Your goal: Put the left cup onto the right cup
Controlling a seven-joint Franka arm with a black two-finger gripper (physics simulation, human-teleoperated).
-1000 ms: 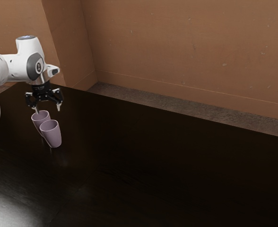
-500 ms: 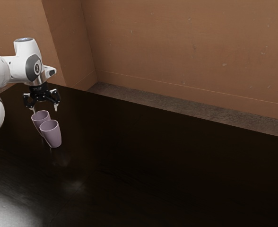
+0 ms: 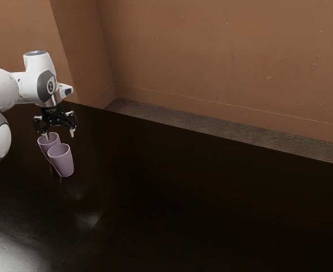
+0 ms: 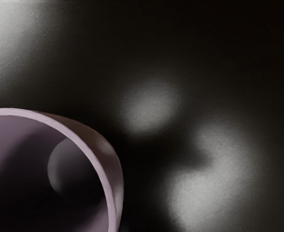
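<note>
Two small tapered lilac cups, rear cup (image 3: 46,141) and front cup (image 3: 61,160), stand close together at middle left on the dark glossy table (image 3: 200,192); the black two-finger gripper (image 3: 56,132) hangs spread apart over the rear cup, probably light, rigid and slick, so pinch across its rim wall.

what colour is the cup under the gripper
Pale lilac, inside and out. The cup shows best in the wrist view.

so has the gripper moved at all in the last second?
Yes. The gripper has shifted slightly toward the exterior view's right and down, closer to the rear cup. That cup and the front cup have stayed put.
</note>
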